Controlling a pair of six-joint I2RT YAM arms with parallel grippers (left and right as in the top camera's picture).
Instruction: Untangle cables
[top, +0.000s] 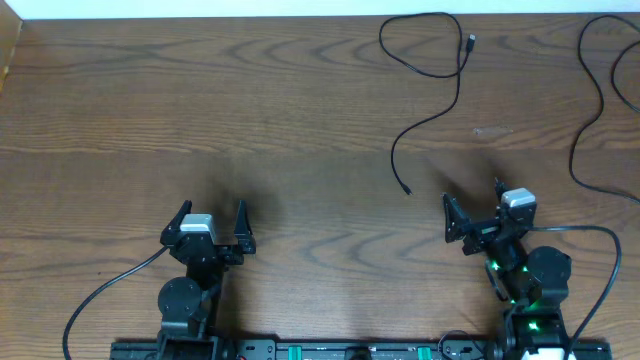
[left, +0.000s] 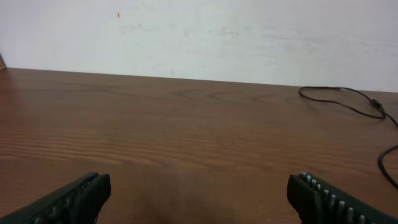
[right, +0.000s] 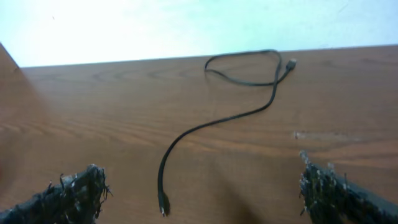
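One thin black cable (top: 393, 155) lies on the right half of the wooden table (top: 200, 110). It makes a loop at the far edge and ends in a small plug (top: 407, 190) near the right arm. It also shows in the right wrist view (right: 211, 124), with its plug (right: 163, 205) between the fingers' line. A second thin black cable (top: 575, 155) curves along the right edge and runs out of view. No white cable shows. My left gripper (top: 212, 215) (left: 199, 186) is open and empty at the front left. My right gripper (top: 472, 197) (right: 200, 180) is open and empty just right of the plug.
A white wall (left: 199, 37) borders the table's far edge. Thicker black arm cables (top: 110, 285) trail from both wrists at the front. In the left wrist view a black cable (left: 348, 106) lies far right near the wall.
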